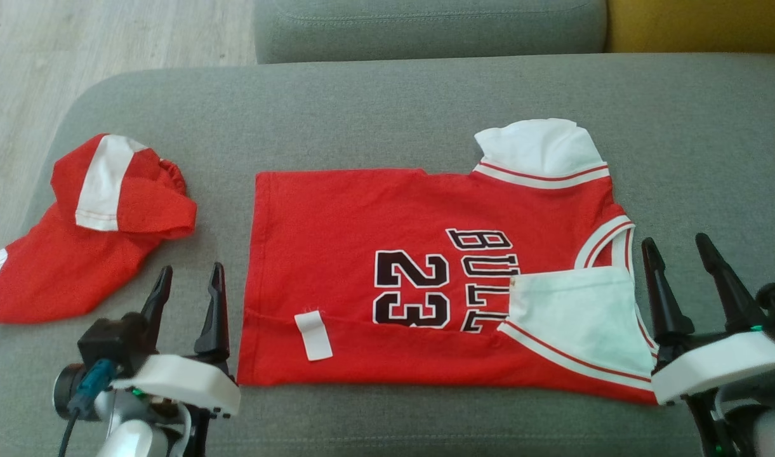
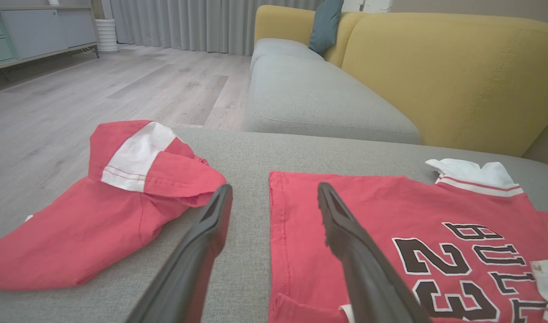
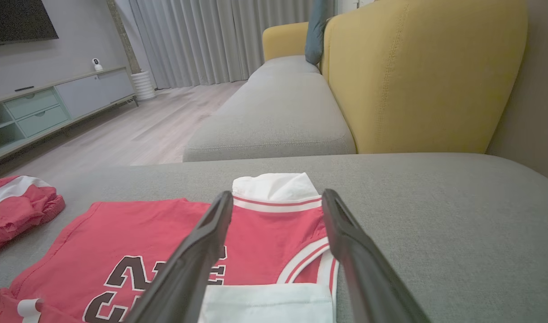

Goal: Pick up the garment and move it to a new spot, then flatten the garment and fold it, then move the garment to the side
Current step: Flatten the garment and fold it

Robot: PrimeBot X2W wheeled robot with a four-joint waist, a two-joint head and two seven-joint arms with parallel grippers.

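The garment (image 1: 362, 254) is a red jersey with black "23" lettering and white sleeves. It lies flat on the grey sofa cushion (image 1: 393, 108), with its near long edge folded over so that a white label (image 1: 314, 336) and one white sleeve (image 1: 577, 317) lie on top. My left gripper (image 1: 192, 270) hovers open beside the jersey's left hem, with nothing between its fingers. My right gripper (image 1: 674, 240) is open just off the collar end. The left wrist view has the left gripper (image 2: 274, 186) straddling the hem of the jersey (image 2: 368, 211). The right gripper (image 3: 277, 193) points over the jersey (image 3: 134, 224) at its far sleeve.
A second red-and-white piece of clothing (image 1: 89, 235) lies crumpled at the cushion's left end, close to my left gripper. Wooden floor (image 1: 76, 38) drops off beyond that rounded edge. Another grey seat (image 1: 425, 25) and a yellow backrest (image 1: 698, 25) stand behind.
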